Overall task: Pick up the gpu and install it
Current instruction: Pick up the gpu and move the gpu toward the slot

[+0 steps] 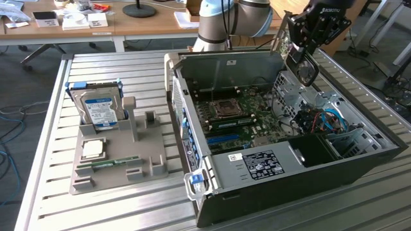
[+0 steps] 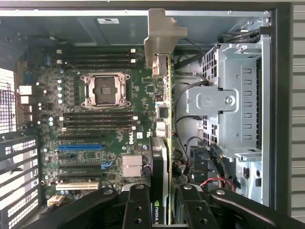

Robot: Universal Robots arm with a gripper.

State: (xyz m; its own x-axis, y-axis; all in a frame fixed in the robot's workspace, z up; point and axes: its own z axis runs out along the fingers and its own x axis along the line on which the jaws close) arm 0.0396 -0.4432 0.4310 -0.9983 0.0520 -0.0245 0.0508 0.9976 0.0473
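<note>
The slatted metal desk (image 1: 115, 67) has an open PC case (image 1: 289, 187) lying on its side, with the green motherboard (image 1: 241, 118) facing up and its CPU socket (image 2: 106, 89) bare. On the exterior view's left is a gray parts tray (image 1: 151, 161), well apart from the action. A blue-labelled hard drive (image 1: 99, 108) stands upright in it and a slim green memory stick (image 1: 109, 163) lies flat near the front. The gpu (image 1: 307, 67) is up in the air over the open case, not seated in any slot. The pincer (image 1: 301, 45) is pinching it edge-on. From the wrist view, the card's pale bracket (image 2: 164, 33) points away from the fingers (image 2: 138, 205).
</note>
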